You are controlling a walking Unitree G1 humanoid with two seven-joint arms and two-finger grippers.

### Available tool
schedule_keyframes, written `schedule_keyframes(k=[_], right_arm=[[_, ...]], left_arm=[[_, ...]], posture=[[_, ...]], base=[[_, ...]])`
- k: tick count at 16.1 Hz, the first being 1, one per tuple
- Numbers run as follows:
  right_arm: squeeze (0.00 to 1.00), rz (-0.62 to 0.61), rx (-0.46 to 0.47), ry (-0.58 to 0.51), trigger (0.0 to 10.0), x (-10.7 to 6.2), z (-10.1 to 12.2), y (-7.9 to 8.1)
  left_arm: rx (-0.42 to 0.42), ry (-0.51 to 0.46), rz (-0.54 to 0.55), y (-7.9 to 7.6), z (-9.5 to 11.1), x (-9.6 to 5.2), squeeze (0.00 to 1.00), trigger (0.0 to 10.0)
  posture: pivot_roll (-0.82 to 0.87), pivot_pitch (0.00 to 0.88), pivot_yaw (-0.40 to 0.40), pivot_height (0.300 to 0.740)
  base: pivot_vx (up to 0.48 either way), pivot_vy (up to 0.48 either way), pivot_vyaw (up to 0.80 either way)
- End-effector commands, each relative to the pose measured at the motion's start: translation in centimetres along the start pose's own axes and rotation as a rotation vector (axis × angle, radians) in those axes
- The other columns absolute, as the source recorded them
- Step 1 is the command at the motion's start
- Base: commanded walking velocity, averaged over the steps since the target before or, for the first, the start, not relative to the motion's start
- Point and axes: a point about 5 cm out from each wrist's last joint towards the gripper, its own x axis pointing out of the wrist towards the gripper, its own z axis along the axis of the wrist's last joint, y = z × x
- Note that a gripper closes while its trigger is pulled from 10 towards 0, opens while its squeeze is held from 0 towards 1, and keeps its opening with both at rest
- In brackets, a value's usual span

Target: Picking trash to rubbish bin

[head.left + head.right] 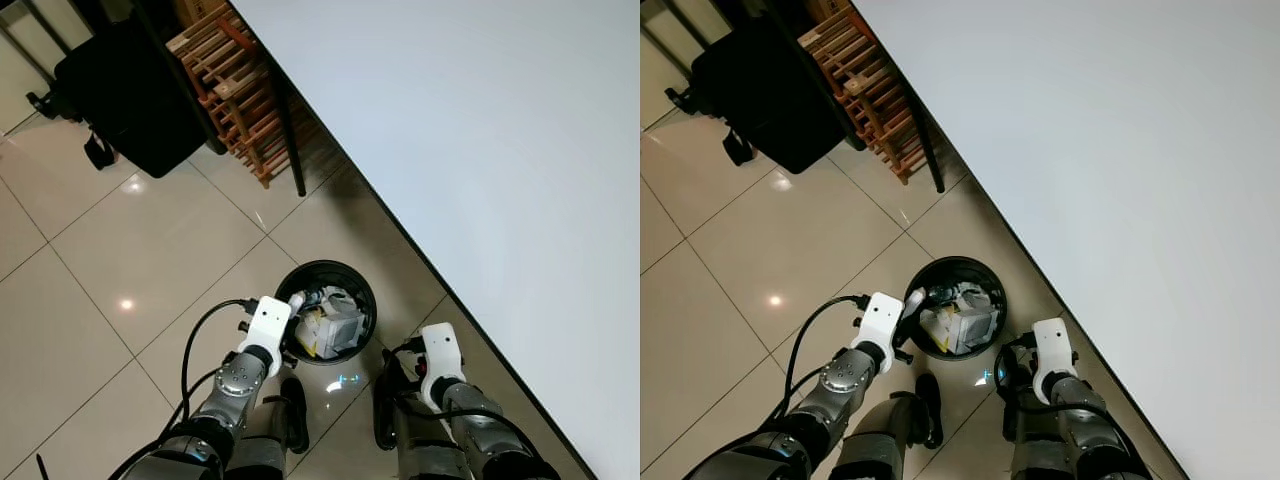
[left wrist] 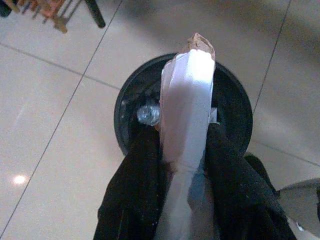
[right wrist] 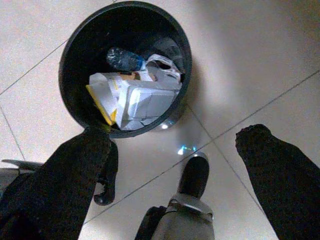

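Black bag (image 1: 120, 95): on the tiled floor (image 1: 90, 270), far left, just beside the wooden rack.
Wooden rack (image 1: 235, 85): slatted, reddish-brown, under the edge of the tabletop, next to a dark table leg (image 1: 290, 140).
Left claw (image 2: 186, 150): held over the near-left rim of the rubbish bin; its two black fingers (image 2: 135, 175) are closed onto a pale wrapper.
Wrapper (image 2: 187, 110): long, flattened, white to lilac with a brownish torn tip; pinched between the left fingers, its free end reaching out over the bin's mouth. In the head views a small white tip shows at the bin's left rim (image 1: 296, 299).
Rubbish bin (image 1: 292, 282): round, black, standing on the floor between the two arms and close to the tabletop's edge. It already holds crumpled white paper or cartons (image 3: 142, 100), a yellow piece (image 3: 100, 107), a clear plastic bottle (image 3: 122, 59) and a white bag (image 3: 162, 67).
Right claw (image 3: 172, 150): low over the floor just on the near-right side of the bin, fingers spread wide with nothing between them.
Robot foot (image 3: 194, 175): dark, on the tiles below the right claw.
Tabletop (image 1: 480, 150): broad, plain white, running diagonally across the right side.
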Motion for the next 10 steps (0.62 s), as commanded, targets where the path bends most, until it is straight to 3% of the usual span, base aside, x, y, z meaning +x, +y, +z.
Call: schedule_keyframes(k=[1,4,10], right_arm=[[0.00,0.044,0.009,0.058,10.0,-0.4,-1.6,0.8],[0.00,0.163,-0.013,0.067,10.0,-0.6,-1.9,2.3],[0.00,0.196,-0.012,0.065,10.0,-0.9,-2.1,2.8]], left_arm=[[-0.011,0.092,0.003,-0.2,-2.4,-0.9,0.00,10.0],[0.011,0.129,-0.020,-0.3,-2.9,-1.0,0.00,10.0],[0.053,0.154,-0.033,0.0,-2.5,-0.8,0.00,10.0]], posture=[[0.01,0.372,0.113,0.740],[-0.01,0.382,0.105,0.740],[-0.02,0.395,0.096,0.740]], base=[[0.000,0.000,0.00],[0.000,0.000,0.00],[0.000,0.000,0.00]])
